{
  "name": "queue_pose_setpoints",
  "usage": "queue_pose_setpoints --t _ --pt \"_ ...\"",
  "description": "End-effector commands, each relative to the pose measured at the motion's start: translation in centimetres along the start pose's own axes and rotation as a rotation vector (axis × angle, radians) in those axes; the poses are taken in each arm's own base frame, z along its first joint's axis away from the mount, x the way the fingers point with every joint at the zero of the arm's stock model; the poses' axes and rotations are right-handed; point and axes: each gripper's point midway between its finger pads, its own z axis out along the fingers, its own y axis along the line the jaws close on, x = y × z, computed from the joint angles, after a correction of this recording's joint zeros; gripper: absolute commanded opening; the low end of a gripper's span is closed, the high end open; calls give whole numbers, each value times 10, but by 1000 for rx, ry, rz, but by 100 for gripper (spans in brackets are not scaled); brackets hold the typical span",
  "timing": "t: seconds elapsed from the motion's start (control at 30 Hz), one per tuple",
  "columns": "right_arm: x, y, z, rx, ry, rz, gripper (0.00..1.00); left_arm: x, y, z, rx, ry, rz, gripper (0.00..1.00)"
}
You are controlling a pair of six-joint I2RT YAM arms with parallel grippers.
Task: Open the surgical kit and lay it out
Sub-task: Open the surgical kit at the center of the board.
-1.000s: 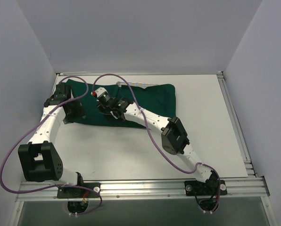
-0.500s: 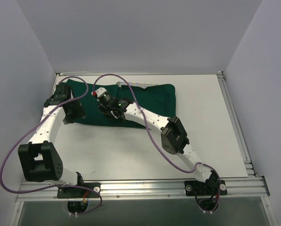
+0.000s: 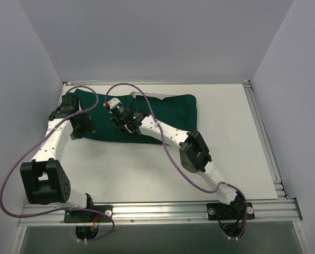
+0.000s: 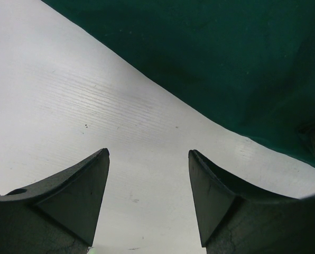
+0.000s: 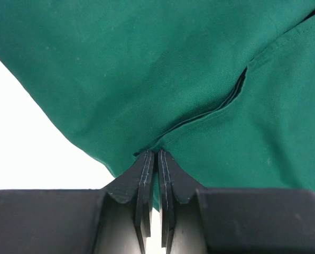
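Change: my right gripper (image 5: 153,154) has just closed, and its fingers now pinch a fold edge of the green drape (image 3: 170,111).
Other arm: my left gripper (image 4: 148,159) stands wide and holds nothing, over bare table (image 4: 67,95) beside the drape's near-left edge.
Kit: partly unfolded, left flap laid flat, far-left of centre.
Meaning: I judge the grip is set. Peeling the flap open comes next.
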Motion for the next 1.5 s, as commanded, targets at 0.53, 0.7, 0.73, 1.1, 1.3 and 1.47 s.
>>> queue_pose_setpoints --t 0.53,0.7,0.73,1.1,1.3,1.47 --pt "-43 -91 -63 140 -102 288 0 -5 -6 9 35 -4 -36 70" --pt "-18 -218 -89 298 -127 520 0 -4 -11 16 53 30 -51 70" --pt "14 -243 -89 367 -72 552 0 -4 -12 17 56 33 -51 70" --pt "216 -422 -271 1064 149 919 86 5 -10 30 53 42 -51 68" --pt "146 -396 -221 840 4 869 99 19 4 36 -38 104 -92 67" --pt "170 -398 -184 696 30 978 88 18 8 47 -78 115 -90 65"
